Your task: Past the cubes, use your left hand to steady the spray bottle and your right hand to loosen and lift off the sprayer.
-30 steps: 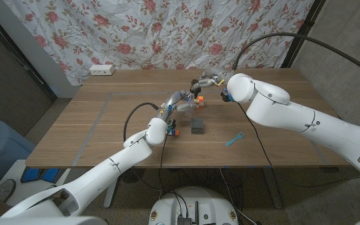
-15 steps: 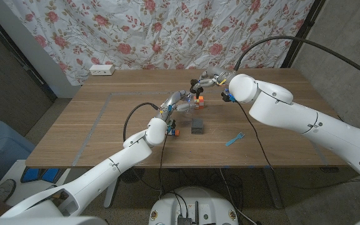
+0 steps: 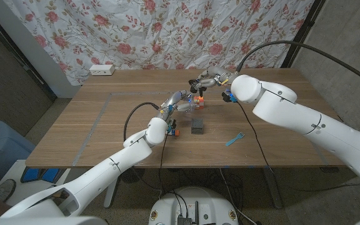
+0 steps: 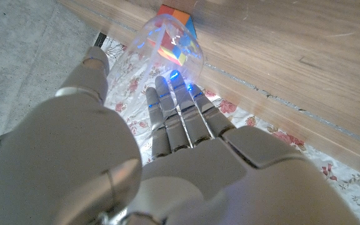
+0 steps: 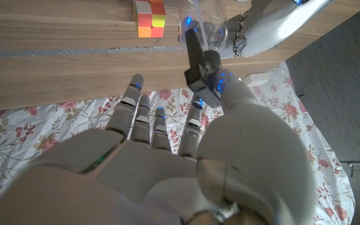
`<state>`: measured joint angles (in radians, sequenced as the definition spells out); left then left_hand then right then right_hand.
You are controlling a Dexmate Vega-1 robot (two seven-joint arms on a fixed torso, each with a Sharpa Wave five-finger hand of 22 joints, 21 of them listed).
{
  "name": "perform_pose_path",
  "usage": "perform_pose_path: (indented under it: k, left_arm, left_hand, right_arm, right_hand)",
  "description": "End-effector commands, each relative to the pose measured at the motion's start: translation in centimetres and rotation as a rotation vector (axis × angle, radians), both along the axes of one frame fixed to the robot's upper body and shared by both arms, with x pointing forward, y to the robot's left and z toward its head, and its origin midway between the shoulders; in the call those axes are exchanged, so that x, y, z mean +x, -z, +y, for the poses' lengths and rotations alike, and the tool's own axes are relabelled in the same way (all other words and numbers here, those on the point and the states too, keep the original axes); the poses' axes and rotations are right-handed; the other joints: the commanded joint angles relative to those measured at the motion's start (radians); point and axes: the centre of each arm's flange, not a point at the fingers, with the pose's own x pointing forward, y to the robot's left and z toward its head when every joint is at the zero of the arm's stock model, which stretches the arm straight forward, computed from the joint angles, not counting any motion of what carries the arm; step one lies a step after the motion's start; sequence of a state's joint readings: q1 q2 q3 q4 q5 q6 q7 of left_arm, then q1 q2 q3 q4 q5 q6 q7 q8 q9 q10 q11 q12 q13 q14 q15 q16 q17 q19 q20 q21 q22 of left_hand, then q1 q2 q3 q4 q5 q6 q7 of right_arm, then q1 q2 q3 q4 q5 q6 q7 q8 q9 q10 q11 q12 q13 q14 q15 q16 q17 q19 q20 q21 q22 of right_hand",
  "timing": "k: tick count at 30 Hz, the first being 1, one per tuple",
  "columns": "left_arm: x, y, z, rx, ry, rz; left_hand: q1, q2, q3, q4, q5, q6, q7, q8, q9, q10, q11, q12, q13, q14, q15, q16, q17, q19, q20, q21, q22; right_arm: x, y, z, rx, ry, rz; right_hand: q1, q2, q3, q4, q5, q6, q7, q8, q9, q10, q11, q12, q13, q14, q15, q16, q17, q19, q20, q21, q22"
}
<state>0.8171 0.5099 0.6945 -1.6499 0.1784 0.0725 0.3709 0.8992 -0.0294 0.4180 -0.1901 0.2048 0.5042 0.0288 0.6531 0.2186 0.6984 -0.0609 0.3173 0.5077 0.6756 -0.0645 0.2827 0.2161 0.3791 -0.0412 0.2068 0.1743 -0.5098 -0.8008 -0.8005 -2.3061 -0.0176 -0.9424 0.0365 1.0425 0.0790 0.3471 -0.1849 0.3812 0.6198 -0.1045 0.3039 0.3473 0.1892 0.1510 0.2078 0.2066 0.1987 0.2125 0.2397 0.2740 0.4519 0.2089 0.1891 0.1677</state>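
Slippage is the first worry, starting from the left: the left robot hand (image 3: 175, 100) holds the clear bottle (image 3: 185, 108) out past the middle of the surface (image 3: 99, 128). In the left wrist view its fingers (image 4: 179, 115) lie along the smooth wall with the thumb on the other side. A grip that loose-looking could let the bottle spin with the cap instead of resisting it. The plastic also looks thin, so squeezing harder might buckle it. Just beside the bottle sits a coloured cube (image 3: 199, 99), with another cube (image 3: 174, 131) and a grey cube (image 3: 197, 127) on the near side. A tipped or dragged bottle would likely knock the coloured one. The right robot hand (image 3: 203, 80) hovers over the bottle's top with its fingers (image 5: 144, 115) stretched out. I cannot tell whether it has hold of the sprayer, which I can't pick out among the fingers. A lift before the thread is free would probably pull the whole bottle out of the left robot hand. Further right lies a small blue object (image 3: 234, 139), well clear. No brand, label or writing can be read anywhere, and the bottle appears bare.
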Motion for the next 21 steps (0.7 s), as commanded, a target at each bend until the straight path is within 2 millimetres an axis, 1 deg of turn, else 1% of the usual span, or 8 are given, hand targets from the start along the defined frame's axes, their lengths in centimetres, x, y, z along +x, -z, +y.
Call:
perform_pose_path:
  k: [1, 2, 5, 7, 11, 12, 19, 21]
  left_arm:
    - [0.19, -0.03, -0.35, 0.004, 0.014, 0.002]
    - [0.2, -0.05, -0.37, 0.005, 0.014, 0.002]
    - [0.24, -0.08, -0.41, 0.005, 0.016, 0.002]
    - [0.27, -0.1, -0.43, 0.006, 0.017, 0.002]
    - [0.31, -0.08, -0.48, 0.008, 0.019, 0.006]
    - [0.33, -0.06, -0.5, 0.008, 0.02, 0.007]
    - [0.38, 0.06, -0.64, 0.006, 0.022, 0.013]
    - [0.36, 0.09, -0.66, 0.007, 0.022, 0.013]
  left_hand:
    - [-0.05, 0.157, 0.03, 0.021, -0.004, 0.131, -0.038, 0.008, 0.0, 0.08, -0.068, 0.001, 0.005, 0.008, -0.113, -0.003, 0.004, 0.01, -0.051, -0.001, 0.004]
    - [-0.05, 0.156, 0.03, 0.021, -0.004, 0.131, -0.039, 0.008, 0.0, 0.08, -0.067, 0.001, 0.005, 0.008, -0.113, -0.003, 0.004, 0.01, -0.051, -0.001, 0.004]
    - [-0.05, 0.157, 0.031, 0.02, -0.004, 0.132, -0.038, 0.008, 0.0, 0.079, -0.068, 0.0, 0.005, 0.008, -0.113, -0.003, 0.004, 0.01, -0.051, -0.001, 0.004]
    - [-0.051, 0.157, 0.031, 0.021, -0.004, 0.131, -0.037, 0.008, 0.0, 0.079, -0.069, 0.0, 0.005, 0.008, -0.112, -0.003, 0.005, 0.01, -0.051, -0.001, 0.004]
    - [-0.052, 0.157, 0.031, 0.02, -0.004, 0.131, -0.039, 0.007, 0.0, 0.081, -0.067, 0.0, 0.006, 0.009, -0.114, -0.003, 0.005, 0.01, -0.05, -0.001, 0.004]
    - [-0.052, 0.157, 0.032, 0.02, -0.004, 0.13, -0.039, 0.007, 0.0, 0.079, -0.067, -0.001, 0.006, 0.01, -0.114, -0.003, 0.005, 0.01, -0.051, -0.001, 0.004]
    - [-0.054, 0.158, 0.032, 0.02, -0.004, 0.131, -0.039, 0.007, 0.0, 0.082, -0.067, 0.0, 0.007, 0.009, -0.113, -0.004, 0.005, 0.01, -0.051, -0.001, 0.004]
    - [-0.054, 0.158, 0.032, 0.02, -0.004, 0.131, -0.038, 0.007, 0.0, 0.08, -0.067, -0.002, 0.007, 0.009, -0.112, -0.004, 0.005, 0.01, -0.05, -0.001, 0.004]
  right_arm:
    - [0.14, -0.06, -0.28, 0.039, -0.028, 0.006]
    - [0.16, -0.05, -0.3, 0.043, -0.027, 0.005]
    - [0.24, 0.01, -0.4, 0.053, -0.03, 0.007]
    - [0.27, 0.03, -0.45, 0.058, -0.035, 0.009]
    - [0.29, -0.01, -0.44, 0.061, -0.037, 0.004]
    - [0.31, -0.01, -0.44, 0.06, -0.037, 0.003]
    - [0.41, 0.06, -0.62, 0.076, -0.033, 0.005]
    - [0.4, 0.05, -0.66, 0.078, -0.033, 0.002]
  right_hand:
    - [0.024, -0.002, 0.011, 0.001, 0.007, 0.011, -0.021, 0.011, 0.001, 0.004, -0.011, 0.003, 0.002, -0.002, -0.001, 0.007, 0.004, -0.005, 0.002, -0.004, 0.0]
    - [0.034, 0.0, 0.014, 0.001, 0.008, 0.018, -0.034, 0.014, 0.0, 0.004, -0.013, 0.002, 0.002, -0.003, -0.002, 0.008, 0.005, -0.005, 0.002, -0.004, 0.0]
    - [0.052, 0.009, 0.02, 0.002, 0.01, 0.036, -0.05, 0.02, -0.001, 0.012, -0.023, 0.004, 0.002, -0.004, -0.005, 0.009, 0.007, -0.006, 0.002, -0.004, -0.001]
    - [0.062, 0.011, 0.023, 0.002, 0.011, 0.049, -0.061, 0.025, -0.002, 0.013, -0.024, 0.004, 0.002, -0.003, -0.006, 0.011, 0.009, -0.006, 0.001, -0.003, -0.001]
    - [0.077, 0.015, 0.026, 0.003, 0.011, 0.075, -0.069, 0.038, 0.001, 0.015, -0.038, 0.004, 0.002, -0.002, -0.005, 0.014, 0.012, -0.005, 0.001, -0.003, -0.001]
    - [0.083, 0.016, 0.026, 0.004, 0.011, 0.089, -0.074, 0.046, 0.003, 0.016, -0.048, 0.004, 0.002, -0.001, -0.006, 0.016, 0.013, -0.005, 0.001, -0.002, -0.001]
    - [0.105, 0.024, 0.03, 0.005, 0.013, 0.133, -0.09, 0.067, 0.008, 0.023, -0.057, 0.005, 0.002, -0.002, -0.012, 0.02, 0.02, -0.005, 0.0, -0.002, -0.001]
    - [0.122, 0.029, 0.035, 0.002, 0.015, 0.152, -0.097, 0.078, 0.011, 0.028, -0.065, 0.006, 0.001, -0.003, -0.015, 0.022, 0.024, -0.005, -0.001, -0.002, -0.001]
